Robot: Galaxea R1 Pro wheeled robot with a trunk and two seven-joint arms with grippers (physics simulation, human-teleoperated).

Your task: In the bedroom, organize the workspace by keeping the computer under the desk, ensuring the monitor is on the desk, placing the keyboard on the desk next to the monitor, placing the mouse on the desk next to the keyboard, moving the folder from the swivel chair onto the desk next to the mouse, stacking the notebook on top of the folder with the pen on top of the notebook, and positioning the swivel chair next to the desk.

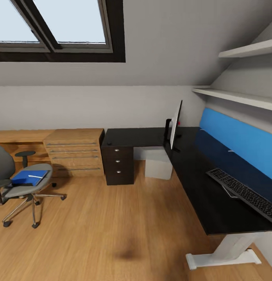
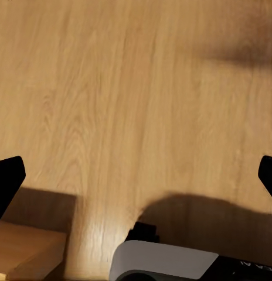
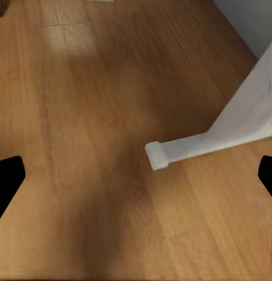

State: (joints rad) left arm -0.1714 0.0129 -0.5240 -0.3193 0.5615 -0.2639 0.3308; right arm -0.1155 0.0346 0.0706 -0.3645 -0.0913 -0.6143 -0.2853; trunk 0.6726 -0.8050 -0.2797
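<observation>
While both arms hang over bare plank floor (image 2: 142,88), left gripper (image 2: 136,178) and right gripper (image 3: 136,181) have fingertips wide apart, nothing between them. White desk leg (image 3: 230,132) sits near the right one. Desk (image 1: 198,187) carries the monitor (image 1: 175,125) near its corner, edge-on, and the keyboard (image 1: 245,193) further along by the blue wall panel (image 1: 241,136). Computer (image 1: 157,164) is under the desk. Swivel chair (image 1: 22,187) stands well apart, holding folder (image 1: 28,177), notebook (image 1: 41,176) and pen (image 1: 35,176).
</observation>
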